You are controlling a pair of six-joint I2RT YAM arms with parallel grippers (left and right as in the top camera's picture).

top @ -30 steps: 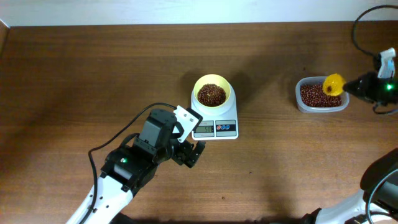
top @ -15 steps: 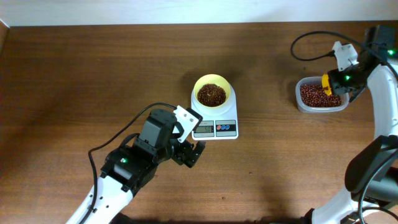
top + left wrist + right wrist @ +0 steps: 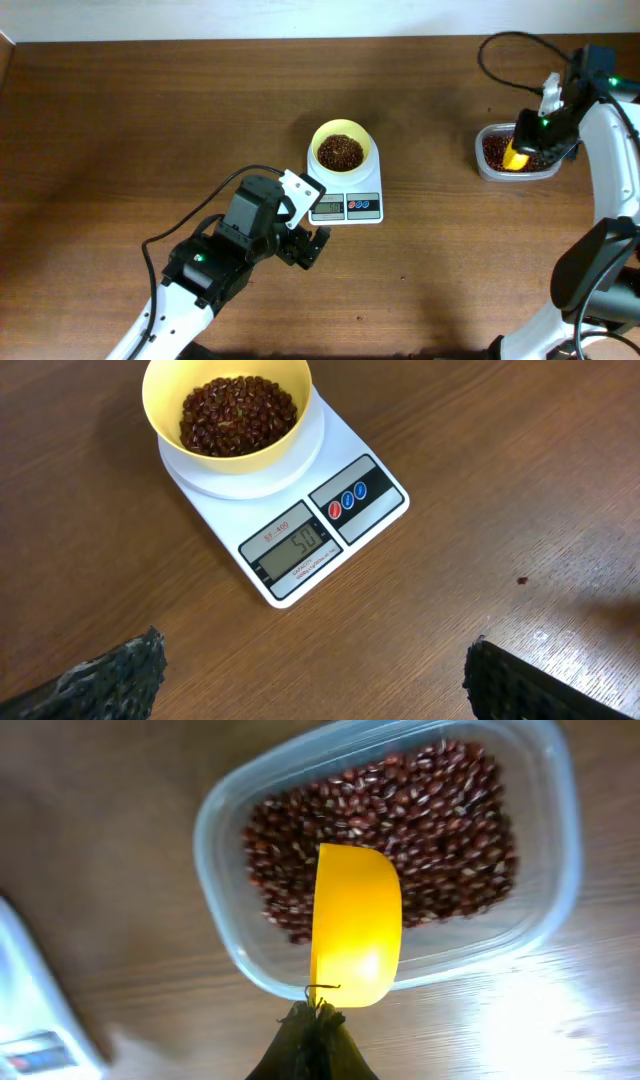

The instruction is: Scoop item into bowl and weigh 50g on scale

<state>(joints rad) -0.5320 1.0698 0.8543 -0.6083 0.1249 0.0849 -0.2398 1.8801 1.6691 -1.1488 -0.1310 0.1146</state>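
Observation:
The pale-yellow bowl (image 3: pixel 341 148) sits on the white scale (image 3: pixel 345 195) and holds dark reddish-brown beans (image 3: pixel 238 414). The scale's display (image 3: pixel 297 544) reads 50 in the left wrist view. My left gripper (image 3: pixel 308 245) is open and empty, well above the table in front of the scale; its fingertips show at the bottom corners of its wrist view (image 3: pixel 310 680). My right gripper (image 3: pixel 317 1025) is shut on the yellow scoop (image 3: pixel 356 923), whose empty cup hangs over the clear tub (image 3: pixel 553 880) of beans (image 3: pixel 440 810). The scoop also shows in the overhead view (image 3: pixel 516 155).
The clear tub (image 3: pixel 482 158) stands at the right of the wooden table. A black cable (image 3: pixel 505 45) loops behind it. A single stray bean (image 3: pixel 522 580) lies on the table to the right of the scale.
My right arm has swung in from the right edge and brought the scoop over the tub's front side. The left arm, bowl and scale have not moved.

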